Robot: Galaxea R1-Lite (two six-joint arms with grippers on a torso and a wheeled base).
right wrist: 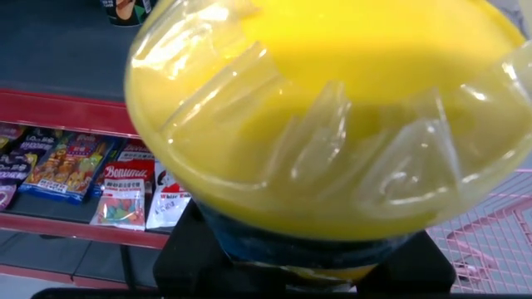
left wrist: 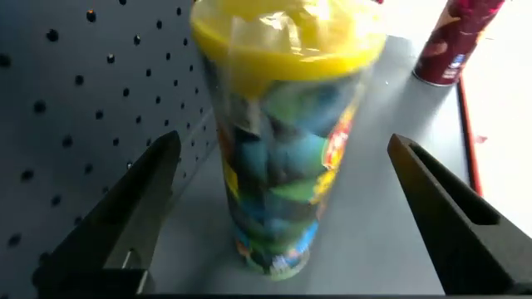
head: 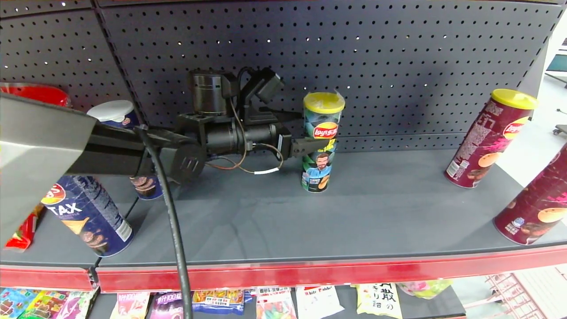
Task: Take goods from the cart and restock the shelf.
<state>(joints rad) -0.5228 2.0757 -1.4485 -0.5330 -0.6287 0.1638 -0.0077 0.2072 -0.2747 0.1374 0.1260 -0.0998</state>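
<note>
A green and blue chip can with a yellow lid stands upright on the grey shelf, close to the pegboard back wall. My left gripper is open around its middle. In the left wrist view both fingers stand apart from the can, one on each side. In the right wrist view a second can with a yellow lid sits close to the camera, and my right gripper is shut on its body below the lid.
Two maroon cans stand at the shelf's right end. Dark blue cans and a red-lidded one stand at the left. The shelf has a red front edge. Snack packs lie on the shelf below.
</note>
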